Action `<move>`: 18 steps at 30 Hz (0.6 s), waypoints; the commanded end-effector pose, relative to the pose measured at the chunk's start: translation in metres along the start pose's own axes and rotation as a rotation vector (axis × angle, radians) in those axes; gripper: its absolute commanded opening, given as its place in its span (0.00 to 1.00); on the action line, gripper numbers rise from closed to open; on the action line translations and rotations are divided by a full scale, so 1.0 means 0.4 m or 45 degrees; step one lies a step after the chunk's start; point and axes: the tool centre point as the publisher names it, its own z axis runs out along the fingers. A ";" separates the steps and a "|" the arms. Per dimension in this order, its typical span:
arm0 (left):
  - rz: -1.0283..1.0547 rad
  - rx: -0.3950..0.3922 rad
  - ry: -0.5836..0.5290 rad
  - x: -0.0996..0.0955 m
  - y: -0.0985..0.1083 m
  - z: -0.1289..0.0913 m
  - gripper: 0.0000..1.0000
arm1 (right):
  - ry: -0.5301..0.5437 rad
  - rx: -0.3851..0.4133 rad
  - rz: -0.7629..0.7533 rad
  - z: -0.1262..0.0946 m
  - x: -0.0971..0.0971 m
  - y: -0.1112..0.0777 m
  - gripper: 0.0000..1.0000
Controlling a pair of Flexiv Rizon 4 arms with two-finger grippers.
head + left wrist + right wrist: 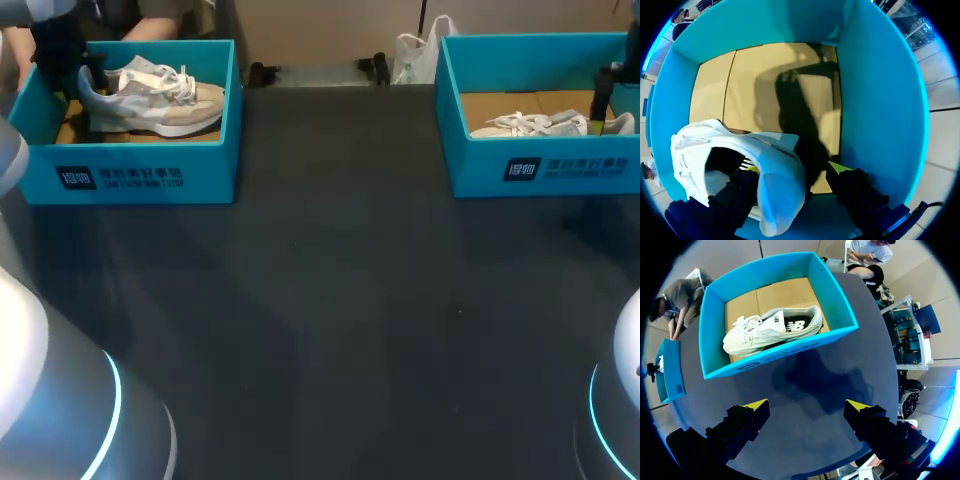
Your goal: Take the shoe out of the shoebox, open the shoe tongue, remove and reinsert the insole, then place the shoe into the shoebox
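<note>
A grey and beige sneaker (160, 100) stands in the teal shoebox (140, 170) at the back left. My left gripper (80, 85) is down in that box at the shoe's heel. In the left wrist view the sneaker's heel (780, 185) lies between the fingers: one finger is inside the shoe's opening, the other outside with a small gap to the heel, so the left gripper (795, 170) is open. My right gripper (807, 410) hangs open and empty over the table, in front of a second teal shoebox (785, 347) that holds a white sneaker (772, 330).
The second shoebox (540, 170) with its white sneaker (540, 125) stands at the back right, my right gripper (603, 95) in front of it. Dark tabletop (330, 300) stretches between and in front of the boxes. Small black items (265, 72) sit at the far edge.
</note>
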 end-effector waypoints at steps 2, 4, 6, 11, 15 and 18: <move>-0.002 0.087 -0.005 0.012 0.038 0.026 0.71 | -0.001 -0.001 0.000 0.000 0.000 -0.001 1.00; -0.004 0.086 -0.006 0.013 0.039 0.028 0.68 | -0.001 -0.001 0.000 0.000 0.000 -0.001 1.00; -0.010 0.086 -0.007 0.016 0.041 0.031 0.65 | -0.001 -0.001 0.000 0.000 0.000 -0.001 1.00; -0.014 0.092 -0.005 0.018 0.047 0.038 0.49 | -0.001 -0.001 0.000 0.000 0.000 -0.001 1.00; -0.015 0.098 -0.003 0.019 0.048 0.039 0.00 | -0.001 -0.001 0.000 0.000 0.000 -0.001 1.00; -0.005 0.107 -0.009 0.020 0.045 0.036 0.00 | -0.001 -0.001 0.000 0.000 0.000 -0.001 1.00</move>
